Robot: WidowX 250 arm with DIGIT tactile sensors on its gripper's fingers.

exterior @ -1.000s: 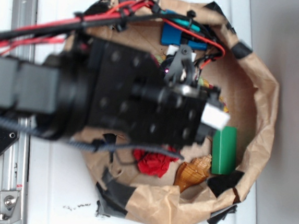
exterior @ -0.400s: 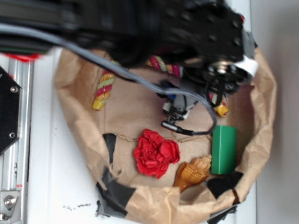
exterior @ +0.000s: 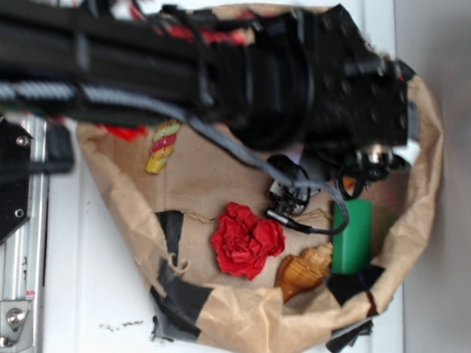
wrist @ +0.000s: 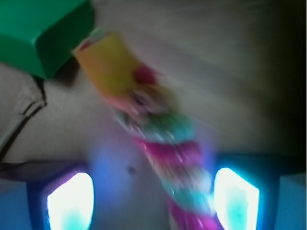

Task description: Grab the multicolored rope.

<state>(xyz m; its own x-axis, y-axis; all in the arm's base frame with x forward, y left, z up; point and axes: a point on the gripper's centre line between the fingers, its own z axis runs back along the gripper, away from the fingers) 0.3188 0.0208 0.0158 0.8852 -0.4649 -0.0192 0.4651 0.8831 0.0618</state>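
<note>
The multicolored rope (wrist: pixel 158 139) runs up the wrist view, blurred, with pink, green and yellow strands and a yellow end next to a green block (wrist: pixel 43 33). It lies between the two glowing fingers, nearer the right fingertip (wrist: pixel 235 196). My gripper (wrist: pixel 152 199) is open around it and low over the paper. In the exterior view only one yellow-pink end of the rope (exterior: pixel 162 145) shows at the left. The black arm hides the rest and most of the gripper.
A brown paper bag (exterior: pixel 231 317) forms a walled nest on the white table. Inside lie a red fabric flower (exterior: pixel 246 241), a brown shell (exterior: pixel 304 269) and the green block (exterior: pixel 352 235). Black tape patches the bag's rim. A metal rail (exterior: pixel 24 232) runs along the left.
The arm has swung to the right across the bag and come down over the rope's right part. The objects in the bag have not moved.
</note>
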